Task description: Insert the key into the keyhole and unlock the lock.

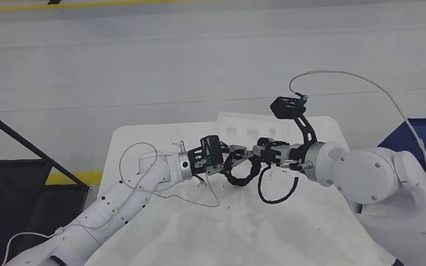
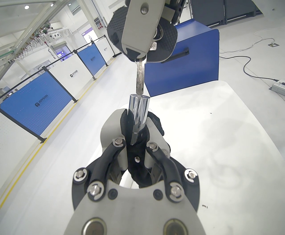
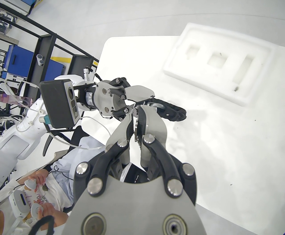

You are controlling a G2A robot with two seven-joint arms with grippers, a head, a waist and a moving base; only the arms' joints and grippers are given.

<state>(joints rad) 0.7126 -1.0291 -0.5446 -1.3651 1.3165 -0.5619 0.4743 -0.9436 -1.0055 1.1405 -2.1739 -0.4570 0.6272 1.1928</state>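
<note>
two left fingers [image 2: 109,131] grip lock [image 2: 138,111], right fingers [image 2: 138,26] hold key [image 2: 140,75] at keyhole [image 2: 139,96]

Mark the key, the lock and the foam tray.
key [image 2: 140,77]: left wrist view, on the metal blade.
lock [image 2: 139,109]: left wrist view, on the chrome cylinder.
foam tray [image 3: 222,39]: right wrist view, on its raised rim.
</note>
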